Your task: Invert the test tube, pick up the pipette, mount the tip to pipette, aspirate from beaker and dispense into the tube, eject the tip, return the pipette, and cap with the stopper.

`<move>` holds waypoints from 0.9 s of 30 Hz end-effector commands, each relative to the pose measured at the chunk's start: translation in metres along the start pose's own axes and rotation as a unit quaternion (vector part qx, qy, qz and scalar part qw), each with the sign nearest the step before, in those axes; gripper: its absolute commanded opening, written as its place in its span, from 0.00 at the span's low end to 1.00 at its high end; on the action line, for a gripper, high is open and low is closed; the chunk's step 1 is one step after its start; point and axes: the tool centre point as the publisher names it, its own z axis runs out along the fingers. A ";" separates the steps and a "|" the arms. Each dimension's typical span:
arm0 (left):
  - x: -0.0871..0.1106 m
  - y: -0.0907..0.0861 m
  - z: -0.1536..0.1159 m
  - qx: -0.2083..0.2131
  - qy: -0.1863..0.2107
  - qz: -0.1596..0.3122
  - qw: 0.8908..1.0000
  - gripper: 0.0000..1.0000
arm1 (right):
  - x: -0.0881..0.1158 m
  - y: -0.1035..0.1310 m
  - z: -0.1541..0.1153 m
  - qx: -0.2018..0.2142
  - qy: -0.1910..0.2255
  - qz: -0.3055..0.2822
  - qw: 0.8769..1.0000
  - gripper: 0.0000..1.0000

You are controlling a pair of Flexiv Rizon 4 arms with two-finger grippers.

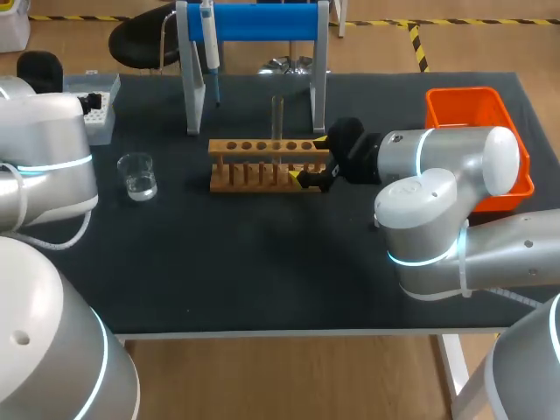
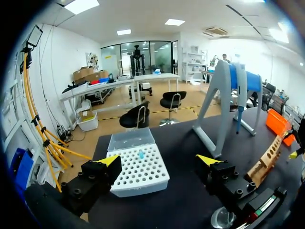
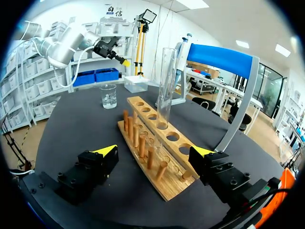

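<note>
The right gripper (image 1: pixel 311 159) has its fingers spread wide and holds nothing; it sits at the right end of the light wooden test tube rack (image 1: pixel 262 166), and in the right wrist view that end lies just ahead of the fingers. The clear glass test tube (image 1: pixel 276 118) stands upright in one of the rack's middle holes, and the small glass beaker of clear liquid (image 1: pixel 137 175) stands well to the rack's left. Farther back, the left gripper (image 2: pixel 158 160), fingers likewise apart and empty, hangs over the white perforated tip box (image 2: pixel 138 169), and the white pipette (image 1: pixel 210 48) hangs on the blue-and-white stand (image 1: pixel 254 22) behind the rack.
</note>
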 end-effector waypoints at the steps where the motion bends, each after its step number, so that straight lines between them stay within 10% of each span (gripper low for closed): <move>1: 0.000 0.001 0.001 0.002 -0.001 -0.001 1.000 1.00 | 0.000 0.001 -0.001 0.002 0.001 0.000 1.000 1.00; 27: -0.012 -0.005 0.028 0.037 -0.005 0.009 0.999 1.00 | 0.000 0.001 -0.001 0.002 0.001 0.000 1.000 1.00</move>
